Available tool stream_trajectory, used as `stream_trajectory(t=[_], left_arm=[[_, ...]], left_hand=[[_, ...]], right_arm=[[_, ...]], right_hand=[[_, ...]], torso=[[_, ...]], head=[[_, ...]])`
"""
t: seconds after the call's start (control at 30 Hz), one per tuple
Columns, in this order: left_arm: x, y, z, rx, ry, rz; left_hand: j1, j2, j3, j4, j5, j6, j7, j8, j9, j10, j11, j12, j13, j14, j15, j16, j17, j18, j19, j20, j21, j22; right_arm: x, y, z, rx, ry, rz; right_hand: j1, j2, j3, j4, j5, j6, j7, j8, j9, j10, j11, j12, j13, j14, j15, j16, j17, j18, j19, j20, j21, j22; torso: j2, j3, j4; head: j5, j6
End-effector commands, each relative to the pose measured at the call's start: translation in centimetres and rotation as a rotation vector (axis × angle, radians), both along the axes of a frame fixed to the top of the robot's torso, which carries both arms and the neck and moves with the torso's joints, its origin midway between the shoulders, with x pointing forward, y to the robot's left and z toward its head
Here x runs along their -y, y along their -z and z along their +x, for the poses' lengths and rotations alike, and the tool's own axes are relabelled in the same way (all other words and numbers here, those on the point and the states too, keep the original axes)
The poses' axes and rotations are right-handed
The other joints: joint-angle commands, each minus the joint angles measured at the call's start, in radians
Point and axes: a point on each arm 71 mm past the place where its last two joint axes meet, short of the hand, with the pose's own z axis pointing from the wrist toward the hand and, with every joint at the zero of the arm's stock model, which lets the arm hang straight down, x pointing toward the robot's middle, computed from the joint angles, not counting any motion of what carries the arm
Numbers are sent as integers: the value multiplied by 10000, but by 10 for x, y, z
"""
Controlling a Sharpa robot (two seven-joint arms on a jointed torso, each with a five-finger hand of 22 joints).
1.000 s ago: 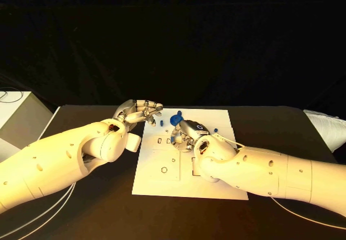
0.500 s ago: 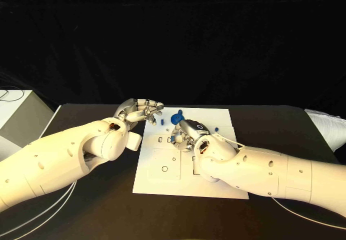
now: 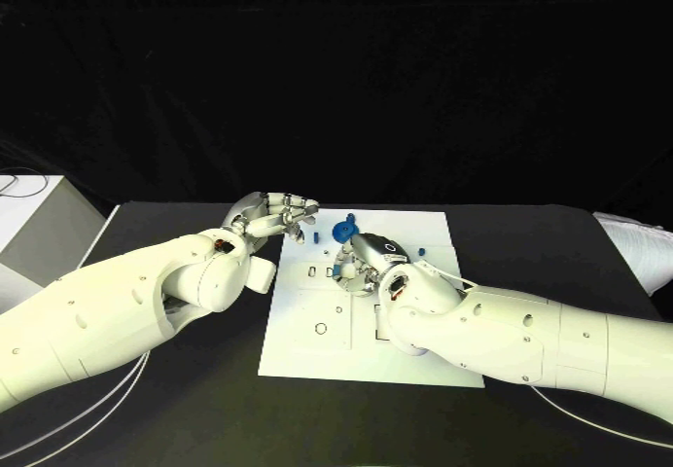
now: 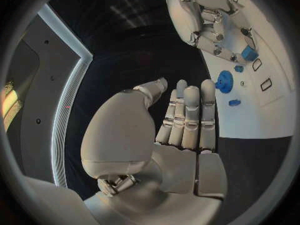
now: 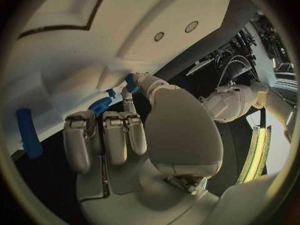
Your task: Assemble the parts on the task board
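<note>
The white task board (image 3: 421,360) lies in the middle of the black table. My right hand (image 3: 371,257) hovers low over its far half and pinches a small blue part (image 4: 249,53) at its fingertips, just above the board; the same part shows at the thumb tip (image 5: 131,81). A round blue part (image 3: 345,230) and a small blue piece (image 3: 318,236) lie near the board's far edge, and another blue piece (image 3: 419,253) lies beside my right hand. My left hand (image 3: 273,216) is at the board's far left corner, fingers straight and side by side, holding nothing (image 4: 187,115).
Outlined slots (image 3: 320,330) mark the board's near half. A white box (image 3: 35,233) stands at the table's left edge and a pale bundle (image 3: 634,249) at its right edge. My right forearm (image 3: 519,336) lies over the board's right side.
My right hand has stayed still with the blue part. The left hand has stayed in place.
</note>
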Motion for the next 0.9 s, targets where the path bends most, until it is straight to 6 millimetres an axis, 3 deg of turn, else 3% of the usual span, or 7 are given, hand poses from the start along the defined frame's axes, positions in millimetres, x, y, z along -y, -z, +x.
stream_trajectory(t=[0.03,0.33,0.5,0.63,0.83,0.9], left_arm=[[2,-1,0,50,129,-8],[2,-1,0,43,141,2],[2,-1,0,39,154,24],[1,0,0,35,154,52],[1,0,1,35,146,169],[1,1,1,70,163,311]], left_hand=[[-55,79,42,-15,-3,-56,14,32,12,-81,-7,47,17,66,-22,53,19,63,-48,16,52,15],[-54,78,46,-16,-3,-61,15,35,13,-101,-6,56,21,128,-21,118,134,63,-48,17,56,16],[-52,79,51,-18,-4,-70,15,44,15,-123,-4,90,36,223,-20,222,295,63,-46,18,68,20],[-58,73,56,-21,-6,-91,16,69,20,-146,-7,207,87,396,-19,435,590,64,-41,21,102,32],[-69,50,60,-39,-4,-143,-16,165,37,-176,-47,808,373,693,-48,910,1199,32,100,6,313,254],[-84,35,50,-43,-5,-168,-35,212,39,-203,-74,1246,606,1002,-71,1286,1755,-32,379,-11,569,623]], right_arm=[[0,0,0,171,-91,-5],[0,-1,0,245,-106,80],[1,-1,-1,283,-147,215],[1,-3,-1,344,-177,349],[3,-4,-4,369,-223,488],[5,-5,-5,401,-222,556]], right_hand=[[-136,-58,-28,-43,-75,-121,28,-75,-59,1014,118,11,2604,983,98,-8,2331,-145,1030,48,56,2628],[-273,-182,-120,-15,-143,-459,151,-240,-141,827,227,-233,2421,976,193,-18,2302,-138,1018,131,34,2608],[-391,-259,-385,65,-550,-736,247,-400,-220,664,326,-438,2267,973,289,-21,2292,-121,986,232,-26,2558],[-466,-299,-703,159,-435,-837,275,-463,-251,580,356,-539,2190,962,319,-35,2251,-98,941,270,-109,2488],[-429,-262,-1304,312,-452,-907,293,-515,-276,537,378,-586,2151,960,341,-38,2244,-88,924,298,-143,2462],[-383,-225,-1475,362,-457,-911,294,-521,-280,533,379,-589,2147,959,343,-40,2240,-86,919,302,-152,2454]], torso=[[2,-2,-4],[2,-4,-2],[7,-2,0],[8,-3,0],[3,-1,-2],[-3,-1,-3]], head=[[7,4],[-8,20],[-14,15],[-19,24],[-19,24],[-17,23]])
